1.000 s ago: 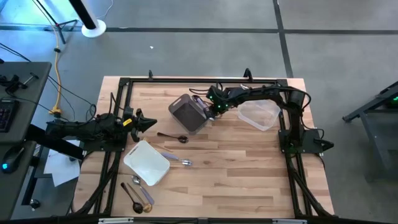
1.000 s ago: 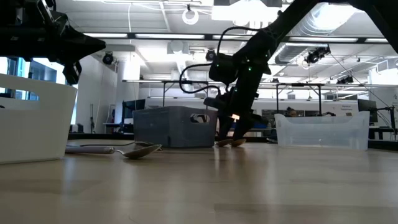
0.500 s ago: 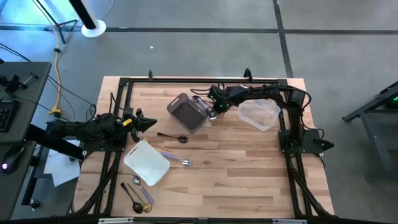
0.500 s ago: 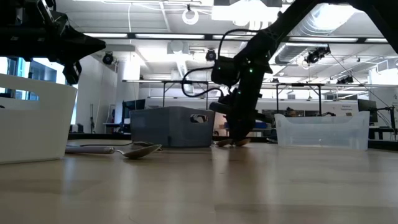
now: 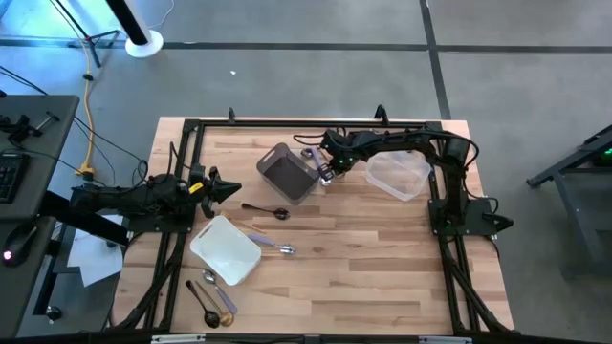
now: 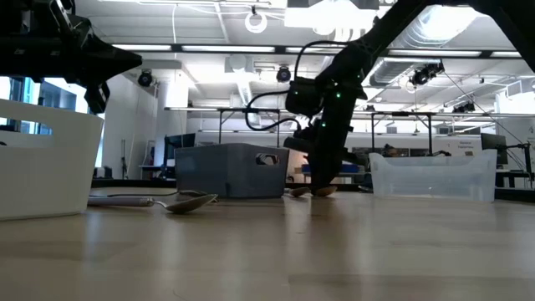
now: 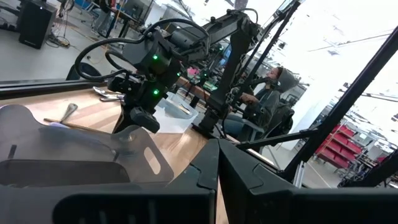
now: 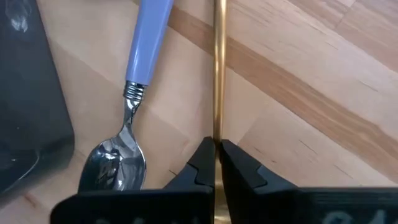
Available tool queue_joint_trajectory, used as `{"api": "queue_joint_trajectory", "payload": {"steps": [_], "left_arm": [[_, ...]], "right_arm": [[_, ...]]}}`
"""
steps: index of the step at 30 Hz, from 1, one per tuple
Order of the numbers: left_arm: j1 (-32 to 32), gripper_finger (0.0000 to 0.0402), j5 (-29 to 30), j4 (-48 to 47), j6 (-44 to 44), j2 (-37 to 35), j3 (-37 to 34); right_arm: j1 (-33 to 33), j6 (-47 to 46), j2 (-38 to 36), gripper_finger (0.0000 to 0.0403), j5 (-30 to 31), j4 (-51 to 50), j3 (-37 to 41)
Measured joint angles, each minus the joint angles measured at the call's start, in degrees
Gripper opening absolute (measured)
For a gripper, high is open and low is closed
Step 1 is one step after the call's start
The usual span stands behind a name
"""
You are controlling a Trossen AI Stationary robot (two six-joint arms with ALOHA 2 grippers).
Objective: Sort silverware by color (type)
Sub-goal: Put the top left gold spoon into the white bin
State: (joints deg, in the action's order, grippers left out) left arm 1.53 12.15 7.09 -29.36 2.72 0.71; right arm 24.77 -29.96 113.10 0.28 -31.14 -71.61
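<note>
My right gripper (image 5: 325, 174) points down at the table beside the grey bin (image 5: 287, 175) and is shut on a slim gold piece of silverware (image 8: 219, 68). A lilac-handled spoon (image 8: 140, 81) lies on the wood next to it, its shiny bowl toward the bin. A black spoon (image 5: 267, 210), another lilac-handled piece (image 5: 272, 247) and several more pieces (image 5: 212, 300) lie around the white tray (image 5: 226, 249). My left gripper (image 5: 232, 189) waits shut above the table's left side, holding nothing. My right gripper pinches the gold piece's thin handle (image 8: 218, 127) between its two fingertips (image 8: 239, 165). The fingers come from above, slanting steeply down, one on each side of the handle. The handle runs out straight ahead of them and lies flat on the wood.
The clear tub (image 5: 398, 176) stands to the right of my right gripper, and the grey bin's wall (image 8: 25, 99) is close on its other side. Open wood lies in the table's middle and near right.
My right gripper has shut its fingers on the gold handle and edged a little away from the grey bin, staying low at the table. The left arm has kept still.
</note>
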Motion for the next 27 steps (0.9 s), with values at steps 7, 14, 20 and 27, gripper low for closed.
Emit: {"api": "queue_joint_trajectory", "payload": {"steps": [7, 14, 20, 27], "left_arm": [[0.0, 0.0001, 0.0, 0.0, 0.0, 0.0, 0.0], [0.0, 0.0001, 0.0, 0.0, 0.0, 0.0, 0.0], [0.0, 0.0001, 0.0, 0.0, 0.0, 0.0, 0.0], [0.0, 0.0001, 0.0, 0.0, 0.0, 0.0, 0.0]], "right_arm": [[-0.2, 2.0, -0.3, 0.0001, -2.9, -1.1, 0.0], [0.3, 4.6, -2.4, 0.0, -7.9, -7.0, 0.3], [0.2, 7.0, -2.8, 0.0, -10.4, -11.5, 0.3], [0.2, 6.6, -2.9, 0.0, -10.3, -11.3, 0.2]]}}
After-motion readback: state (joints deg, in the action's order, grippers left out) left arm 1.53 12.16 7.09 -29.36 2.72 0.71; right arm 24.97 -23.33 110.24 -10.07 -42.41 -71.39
